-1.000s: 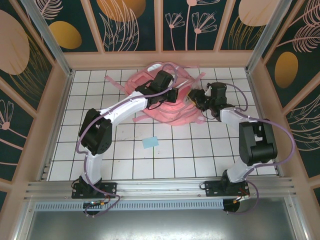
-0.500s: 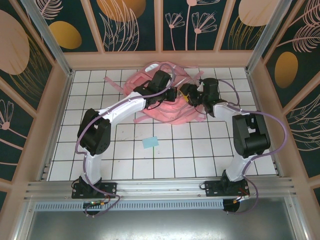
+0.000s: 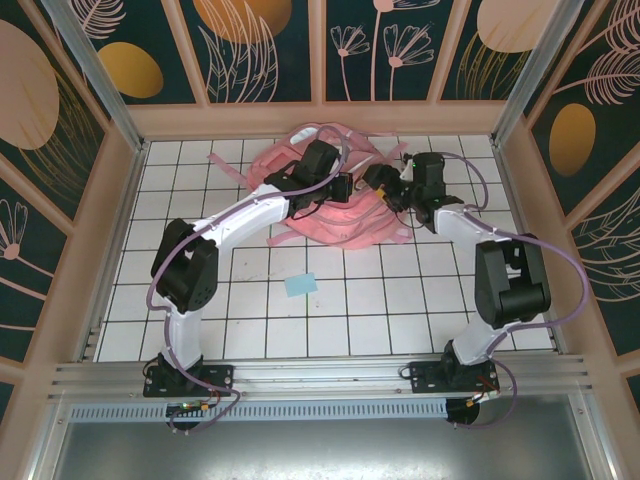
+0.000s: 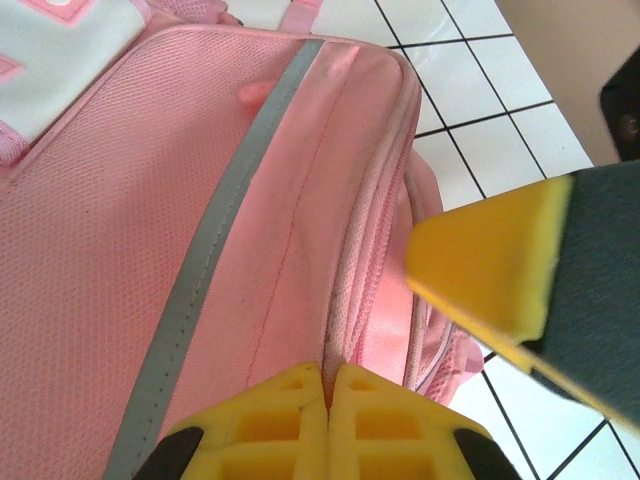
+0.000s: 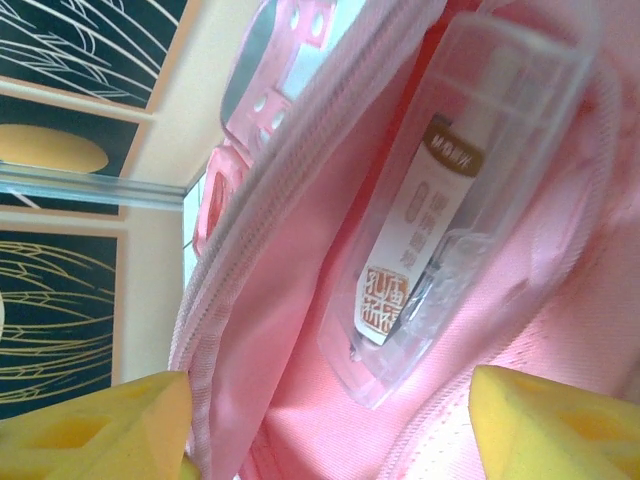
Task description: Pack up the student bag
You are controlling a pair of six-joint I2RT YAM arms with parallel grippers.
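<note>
Student bag (image 3: 340, 228) lies far centre on the tiled table (image 3: 200, 300). My left pincer (image 4: 325, 385) is pinching its zipper edge. My right pincer (image 5: 330, 425) is spread, facing the clear case (image 5: 450, 200) in the mouth. Risk: if the left pinch slips, the mouth collapses and the case slides out.

A small light-blue slip (image 3: 299, 285) lies flat on the white gridded tabletop (image 3: 250, 320), enclosed by dark floral wall panels (image 3: 400, 50)

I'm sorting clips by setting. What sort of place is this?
Likely a robot test cell rather than a home: a white gridded table boxed in by patterned wall panels on aluminium posts, with the arms' bases bolted to a metal rail at its near edge.
</note>
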